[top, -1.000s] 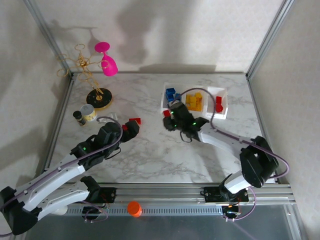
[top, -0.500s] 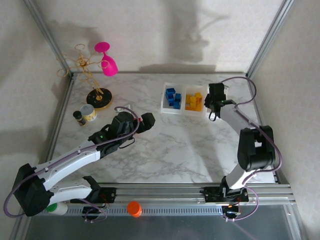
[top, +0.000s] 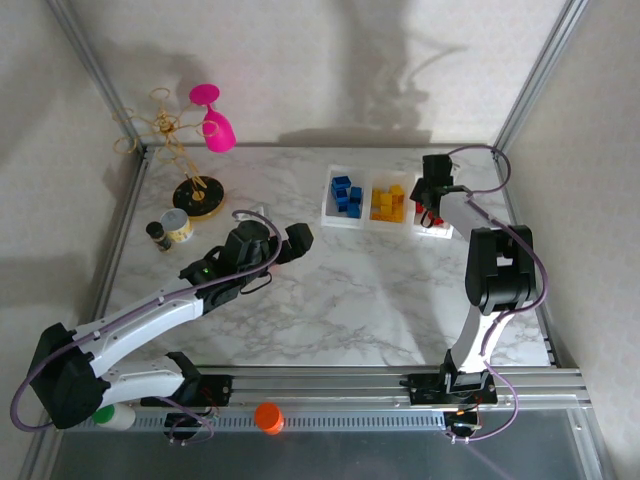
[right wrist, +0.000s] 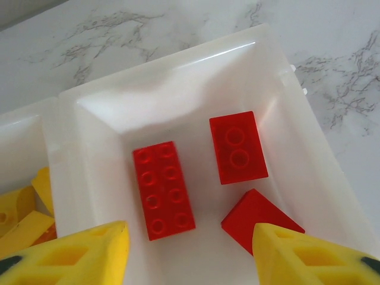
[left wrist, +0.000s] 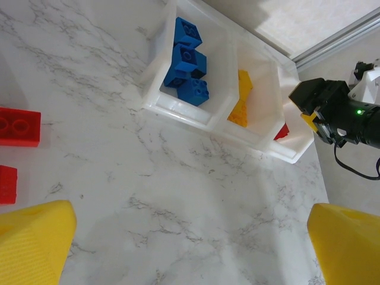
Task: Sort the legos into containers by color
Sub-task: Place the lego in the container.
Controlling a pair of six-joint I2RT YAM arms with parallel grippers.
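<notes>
The right pincer (right wrist: pixel 190 252) hangs part-open and empty over the end tray (right wrist: pixel 172 68), where three red legos (right wrist: pixel 163 190) lie loose. The left pincer (left wrist: pixel 190 243) stands wide and empty above the surface (left wrist: pixel 178 190), with two stray red bricks (left wrist: pixel 18 126) near it; blue legos (left wrist: pixel 187 59) sit in the first tray (left wrist: pixel 155 89) and yellow legos (left wrist: pixel 240 98) in the middle tray (left wrist: pixel 237 133).

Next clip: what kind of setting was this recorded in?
Probably a lab robot test cell, not a home: robot arms bolted to an aluminium rail at the edge of a marble-patterned table, plain backdrop walls, and staged lego trays.
</notes>
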